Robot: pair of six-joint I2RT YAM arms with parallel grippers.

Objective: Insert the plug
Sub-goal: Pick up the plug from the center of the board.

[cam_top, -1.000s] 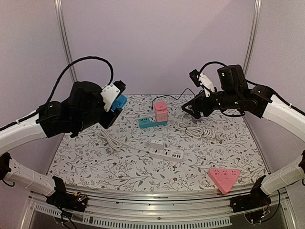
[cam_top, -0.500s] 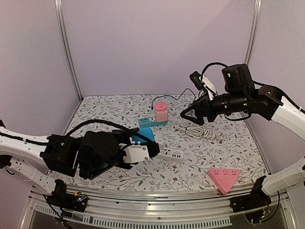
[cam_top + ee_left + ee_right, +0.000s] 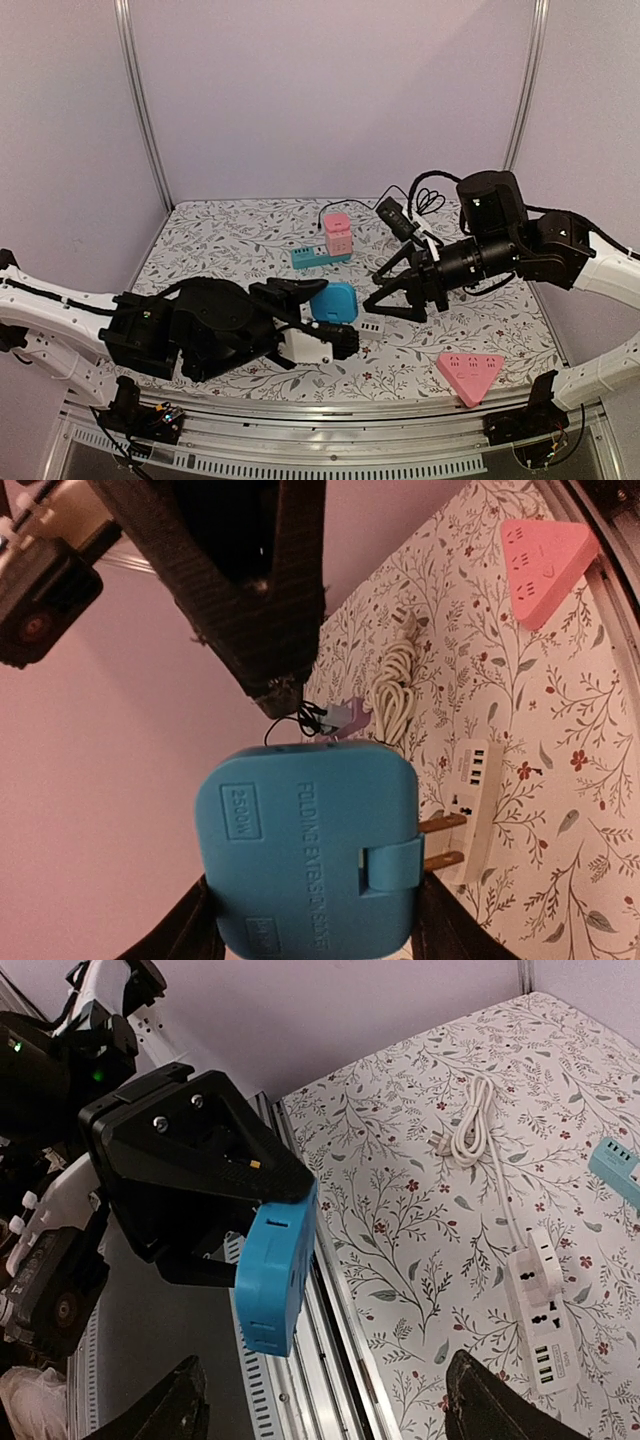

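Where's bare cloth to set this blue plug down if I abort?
Bare: the far-left floral tablecloth, left of the teal power strip, and the near stretch between the white power strip and the pink triangular socket. Crowded: the centre, around the blue folding plug and white strip.

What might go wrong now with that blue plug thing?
The open right pincer hangs close to the blue square folding plug in the left pincer; the arms might bump. Its two brass prongs could miss the slots, and the unheld white plastic power strip may slide.
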